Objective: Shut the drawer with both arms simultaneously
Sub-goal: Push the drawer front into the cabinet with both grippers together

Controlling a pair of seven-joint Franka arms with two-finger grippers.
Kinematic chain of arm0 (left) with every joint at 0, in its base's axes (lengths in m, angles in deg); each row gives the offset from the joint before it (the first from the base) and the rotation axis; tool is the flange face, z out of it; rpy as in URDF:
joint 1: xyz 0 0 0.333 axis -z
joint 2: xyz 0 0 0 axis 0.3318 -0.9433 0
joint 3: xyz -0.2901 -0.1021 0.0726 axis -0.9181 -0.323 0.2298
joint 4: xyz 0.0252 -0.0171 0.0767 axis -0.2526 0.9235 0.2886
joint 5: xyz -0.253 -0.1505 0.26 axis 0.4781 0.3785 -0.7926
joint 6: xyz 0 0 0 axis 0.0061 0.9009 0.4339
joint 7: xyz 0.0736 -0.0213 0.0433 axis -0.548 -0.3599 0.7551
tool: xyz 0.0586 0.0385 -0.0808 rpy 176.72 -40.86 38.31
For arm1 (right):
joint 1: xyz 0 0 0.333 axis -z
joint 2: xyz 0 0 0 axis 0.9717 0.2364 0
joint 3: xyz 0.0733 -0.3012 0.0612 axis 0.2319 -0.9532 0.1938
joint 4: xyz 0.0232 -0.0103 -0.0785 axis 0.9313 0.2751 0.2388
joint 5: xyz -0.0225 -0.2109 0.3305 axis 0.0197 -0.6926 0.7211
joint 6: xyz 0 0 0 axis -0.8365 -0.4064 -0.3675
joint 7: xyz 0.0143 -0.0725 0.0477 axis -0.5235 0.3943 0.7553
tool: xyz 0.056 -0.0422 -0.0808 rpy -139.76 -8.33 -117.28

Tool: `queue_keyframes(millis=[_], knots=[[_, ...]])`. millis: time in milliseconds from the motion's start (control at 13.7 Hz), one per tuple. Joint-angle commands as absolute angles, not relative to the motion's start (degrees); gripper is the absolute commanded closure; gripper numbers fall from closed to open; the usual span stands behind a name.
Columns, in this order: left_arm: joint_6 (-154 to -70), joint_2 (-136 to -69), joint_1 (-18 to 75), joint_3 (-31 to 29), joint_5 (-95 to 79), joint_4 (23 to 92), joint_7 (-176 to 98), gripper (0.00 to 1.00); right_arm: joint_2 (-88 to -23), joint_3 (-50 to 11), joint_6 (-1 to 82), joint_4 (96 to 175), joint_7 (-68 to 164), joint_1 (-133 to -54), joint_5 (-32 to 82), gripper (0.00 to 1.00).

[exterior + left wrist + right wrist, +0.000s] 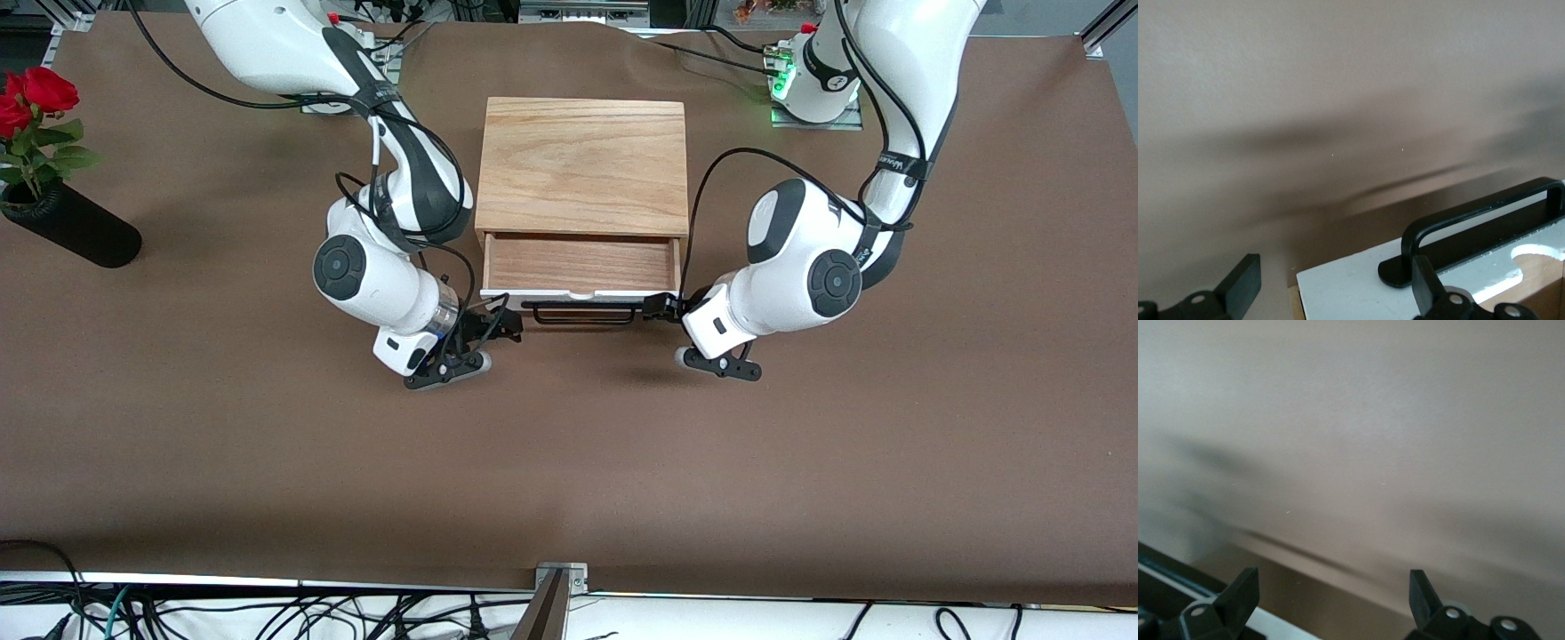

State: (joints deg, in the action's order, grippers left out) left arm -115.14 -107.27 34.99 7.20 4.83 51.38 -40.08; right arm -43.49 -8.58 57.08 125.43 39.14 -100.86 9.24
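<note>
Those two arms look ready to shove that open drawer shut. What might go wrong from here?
The drawer is still pulled out, with each pincer at one end of its front.

1. If one arm pushes sooner or harder, the drawer may skew and jam in the wooden box.

2. The left pincer, open, has a finger beside the black handle; it might snag there.

3. The right pincer sits at the drawer's corner and may slip off.

Small white lettering sits on a black band (900,164) around the left arm, too small to read. No other text, label or number is legible anywhere.
</note>
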Motion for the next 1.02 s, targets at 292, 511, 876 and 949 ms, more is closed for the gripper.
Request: queue_keyframes(millis=[292,511,876,949], knots=[[-108.01,-106.95,34.15,6.88,6.44,51.62,-41.18,0.00,-42.62,-5.83,56.19,124.06,39.96,-100.67,12.65,0.00],[-107.92,-107.13,34.15,6.88,6.44,51.62,-41.18,0.00,-42.09,-4.86,54.09,124.15,39.87,-100.67,12.74,0.00],[-105.38,-107.13,34.15,6.88,6.44,51.62,-41.18,0.00,-42.26,-4.42,48.45,124.15,39.70,-100.67,12.74,0.00],[-104.59,-107.13,34.15,6.88,6.44,51.62,-41.18,0.00,-42.26,-4.34,47.84,124.15,39.70,-100.67,12.74,0.00]])
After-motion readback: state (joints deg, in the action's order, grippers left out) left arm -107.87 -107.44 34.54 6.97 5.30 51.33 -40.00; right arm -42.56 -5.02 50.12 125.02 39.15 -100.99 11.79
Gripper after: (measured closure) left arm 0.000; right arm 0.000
